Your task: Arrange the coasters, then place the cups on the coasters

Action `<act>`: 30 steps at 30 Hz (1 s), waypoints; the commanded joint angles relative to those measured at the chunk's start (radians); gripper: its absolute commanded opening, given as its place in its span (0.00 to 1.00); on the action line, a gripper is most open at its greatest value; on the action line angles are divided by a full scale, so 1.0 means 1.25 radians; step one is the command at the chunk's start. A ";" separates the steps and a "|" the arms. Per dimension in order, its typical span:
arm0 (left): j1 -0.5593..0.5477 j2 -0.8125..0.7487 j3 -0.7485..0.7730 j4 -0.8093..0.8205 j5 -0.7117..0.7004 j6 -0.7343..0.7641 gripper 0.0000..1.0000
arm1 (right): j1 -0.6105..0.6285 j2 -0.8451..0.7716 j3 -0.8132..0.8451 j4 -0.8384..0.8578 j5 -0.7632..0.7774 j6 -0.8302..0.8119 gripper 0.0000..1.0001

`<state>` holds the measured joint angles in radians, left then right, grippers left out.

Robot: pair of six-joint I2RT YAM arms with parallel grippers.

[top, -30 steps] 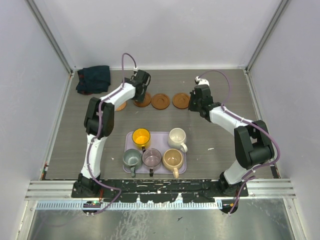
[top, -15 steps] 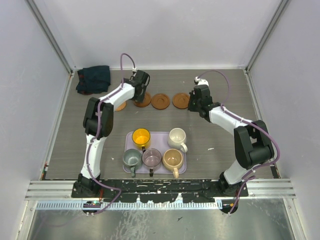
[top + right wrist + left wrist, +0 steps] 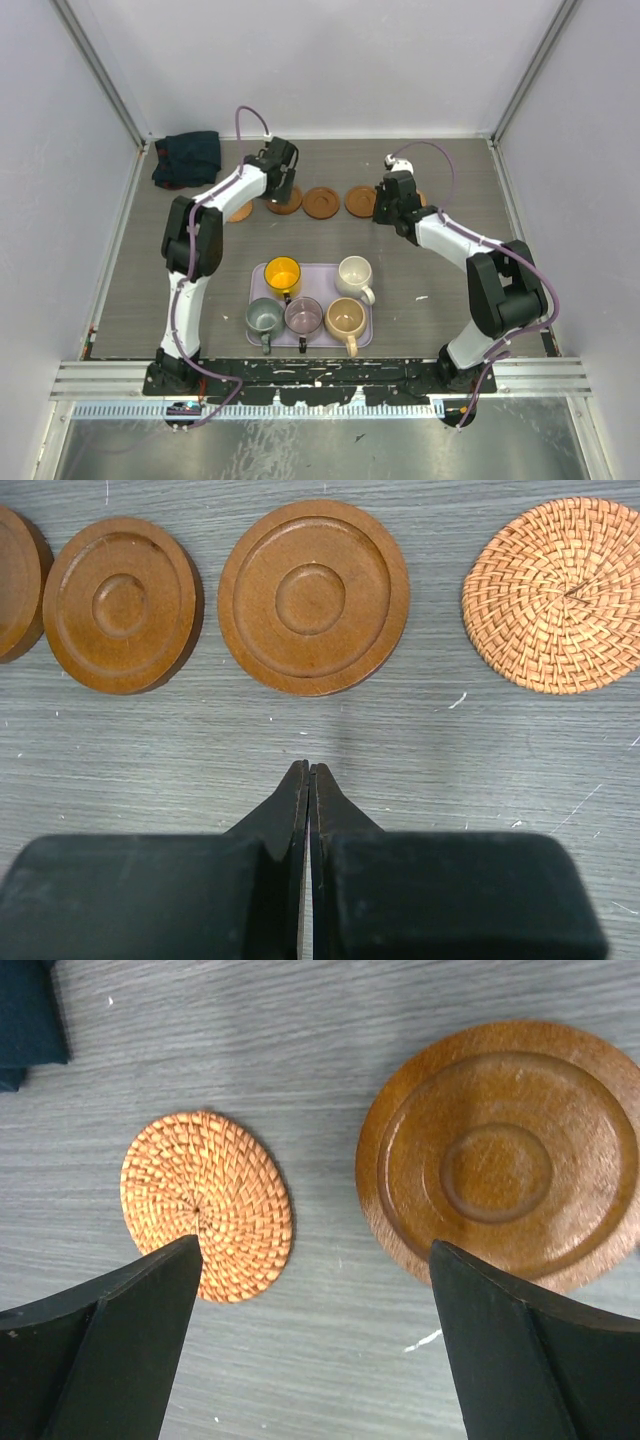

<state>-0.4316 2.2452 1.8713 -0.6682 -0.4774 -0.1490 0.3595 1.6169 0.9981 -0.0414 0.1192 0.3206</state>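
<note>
Left gripper: your left gripper (image 3: 315,1260) stands wide open with nothing between its fingers. It is over the far left part of the table (image 3: 450,290).
Under the left gripper: you see the left woven coaster (image 3: 207,1205) by one finger and the left brown coaster (image 3: 500,1155) by the other, with bare table between them. The two coasters lie apart.
Right gripper: your right gripper (image 3: 308,770) is fully closed, its fingers pressed flat together and gripping nothing.
Right gripper's place: its tips sit just on the near side of the right brown coaster (image 3: 313,595) and do not touch it.
Coaster row: all five coasters lie flat in one line across the far part of the table. From left to right you have the left woven coaster, the left brown coaster, the middle brown coaster (image 3: 120,605), the right brown coaster and the right woven coaster (image 3: 550,595). None overlaps another.
Cups: all five stand upright on the lilac tray (image 3: 317,280), near the arm bases, and none is on a coaster.
Far row of tray: yellow-orange cup (image 3: 283,273) on the left, cream-white cup (image 3: 354,273) on the right.
Near row of tray: grey-green cup (image 3: 264,317), purplish-grey cup (image 3: 303,314) and tan cup (image 3: 345,317), from left to right.
Elsewhere: a dark cloth (image 3: 187,158) lies crumpled in the far left corner, well apart from the tray.
</note>
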 commanded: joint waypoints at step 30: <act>0.041 -0.151 -0.069 0.112 0.219 -0.058 0.00 | 0.018 -0.089 -0.036 0.030 0.108 -0.017 0.01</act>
<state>-0.3851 2.0422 1.6966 -0.5262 -0.2401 -0.2203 0.3779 1.5574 0.9619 -0.0380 0.2134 0.3050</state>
